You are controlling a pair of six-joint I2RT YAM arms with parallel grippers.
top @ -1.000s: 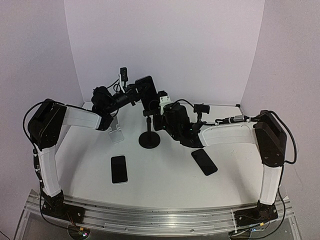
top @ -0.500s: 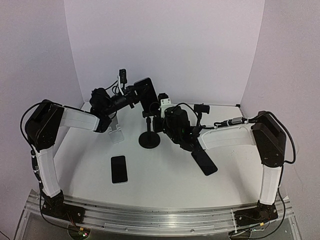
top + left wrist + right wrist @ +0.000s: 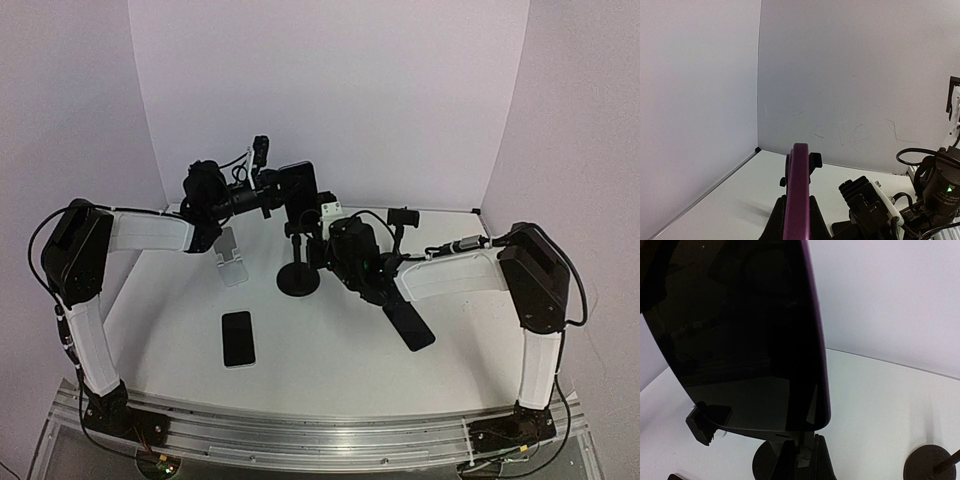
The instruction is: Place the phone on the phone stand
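Grips the phone (image 3: 298,188) upright with left fingers (image 3: 774,224), at the top of the stand (image 3: 298,280). Stiff, slick, glass-faced, probably light: best pinched by side edges. Cannot tell whether right fingers (image 3: 318,218) grip anything.

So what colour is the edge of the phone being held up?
The phone has a purple edge, clearest in the left wrist view.

The white table (image 3: 330,375) carries a black round-based pole stand (image 3: 298,281). A white angled cradle (image 3: 231,262) sits left of it. A flat black phone (image 3: 238,338) lies nearer-left, a second black phone (image 3: 410,323) nearer-right.
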